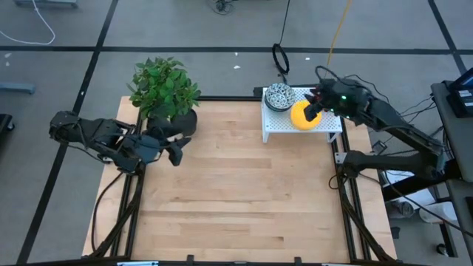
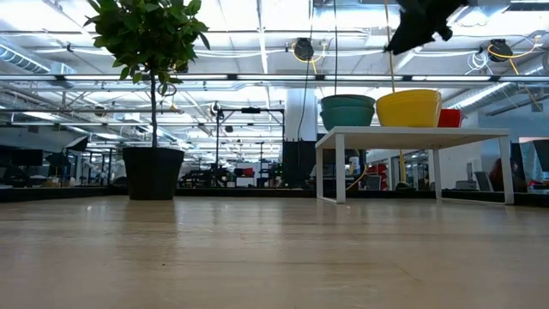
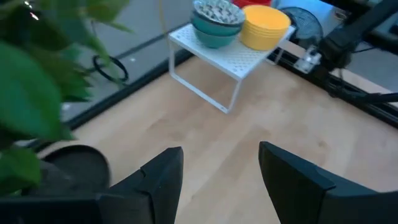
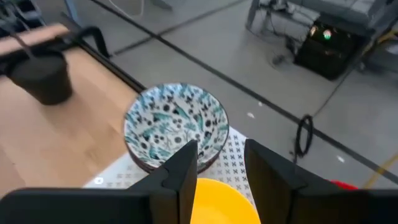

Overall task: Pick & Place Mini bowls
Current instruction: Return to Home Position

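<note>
Glossy round yellow bowls sit stacked beside the blue-green patterned bowls on the white perforated shelf, at the wooden table corner by the right arm. The right gripper hovers above the yellow stack, fingers apart and empty. The left gripper, likewise open, waits by the plant.

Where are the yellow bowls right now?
In the high view, the yellow bowls sit stacked on the white shelf on the table's right side, beside the blue-patterned bowls, with the right gripper open just above them.
</note>
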Robot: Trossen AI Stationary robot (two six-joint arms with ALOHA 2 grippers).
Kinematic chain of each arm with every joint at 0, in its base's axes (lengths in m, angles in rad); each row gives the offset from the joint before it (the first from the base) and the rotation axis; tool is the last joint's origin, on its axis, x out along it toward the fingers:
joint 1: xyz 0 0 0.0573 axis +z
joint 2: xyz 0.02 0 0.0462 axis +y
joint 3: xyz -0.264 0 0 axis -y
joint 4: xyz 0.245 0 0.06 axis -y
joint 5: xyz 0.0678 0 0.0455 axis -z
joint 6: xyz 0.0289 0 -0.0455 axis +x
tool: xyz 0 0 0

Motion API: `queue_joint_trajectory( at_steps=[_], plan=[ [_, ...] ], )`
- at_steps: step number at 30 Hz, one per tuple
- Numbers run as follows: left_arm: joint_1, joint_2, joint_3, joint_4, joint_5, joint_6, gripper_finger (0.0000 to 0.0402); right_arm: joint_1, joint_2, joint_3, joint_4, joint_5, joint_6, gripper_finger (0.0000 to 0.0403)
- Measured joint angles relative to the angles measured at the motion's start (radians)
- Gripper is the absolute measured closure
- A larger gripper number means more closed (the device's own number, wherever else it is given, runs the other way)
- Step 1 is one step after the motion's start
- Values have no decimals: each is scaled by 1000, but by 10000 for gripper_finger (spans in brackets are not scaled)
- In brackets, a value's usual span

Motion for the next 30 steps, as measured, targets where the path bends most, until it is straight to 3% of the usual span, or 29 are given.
queue_joint_trajectory(
  at_steps=[7,16,25,30],
  plan=[
    [-66,-94,-195,92,-42,-106,188,41,-112,0,-2,1,-28,280],
    [-89,-219,-588,641,3,-53,188,101,-198,-22,29,-1,-28,280],
    [-88,-236,-892,1182,28,-5,188,152,-355,-256,150,-158,26,295],
    [-85,-236,-1030,1381,38,-10,188,169,-481,-424,338,-189,79,297]
  ],
)
